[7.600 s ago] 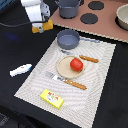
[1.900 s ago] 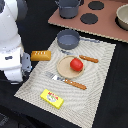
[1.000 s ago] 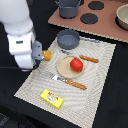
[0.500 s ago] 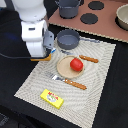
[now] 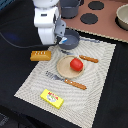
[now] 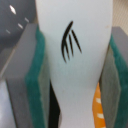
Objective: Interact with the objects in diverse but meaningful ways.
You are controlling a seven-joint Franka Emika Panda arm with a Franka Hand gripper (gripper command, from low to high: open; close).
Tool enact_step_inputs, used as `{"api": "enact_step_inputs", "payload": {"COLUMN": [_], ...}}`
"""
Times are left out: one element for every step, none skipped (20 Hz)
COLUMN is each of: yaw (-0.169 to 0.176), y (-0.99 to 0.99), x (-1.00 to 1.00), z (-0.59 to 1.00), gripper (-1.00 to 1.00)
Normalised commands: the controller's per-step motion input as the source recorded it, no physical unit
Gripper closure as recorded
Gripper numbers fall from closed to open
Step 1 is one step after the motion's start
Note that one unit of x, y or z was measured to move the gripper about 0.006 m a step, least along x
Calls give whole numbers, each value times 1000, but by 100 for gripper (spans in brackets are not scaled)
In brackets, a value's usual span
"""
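In the wrist view a white toy fish with a black mark stands upright between my green pads [image 6: 36, 95], and my gripper [image 6: 75, 87] is shut on it. The exterior view shows my gripper [image 5: 61, 41] low over the near rim of the grey saucepan [image 5: 71, 39], with the toy fish in it. An orange bread loaf [image 5: 40, 55] lies just beside it on the mat. The red tomato [image 5: 76, 64] sits on the beige plate [image 5: 64, 70]. An orange-handled knife [image 5: 89, 59], an orange-handled fork [image 5: 66, 81] and the yellow packet [image 5: 52, 99] lie around the plate.
Everything rests on a striped placemat [image 5: 102, 85] over a black table. Behind it a brown stove board [image 5: 107, 27] carries black burners, the grey pot [image 5: 70, 8] and a pale bowl [image 5: 122, 17]. My white arm [image 5: 46, 22] rises over the mat's far corner at the exterior view's left.
My arm has swung from the exterior view's left edge across to the saucepan. The white toy fish that lay on the black table 7.6 s ago is gone from there.
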Motion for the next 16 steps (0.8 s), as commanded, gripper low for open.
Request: {"api": "enact_step_inputs", "payload": {"yaw": [-41,-41,-40,-38,-39,-38,-40,-41,-41,-41,-41,-41,-40,-40,-40,-41], "y": [646,637,631,629,560,551,551,563,546,566,557,554,540,494,491,454], "x": [603,600,606,617,620,651,663,680,651,669,663,671,657,629,631,617], "z": [251,223,200,200,197,226,229,234,223,229,229,231,217,203,197,191], "gripper": [100,100,100,100,100,100,100,100,100,100,100,100,100,100,100,100]}}
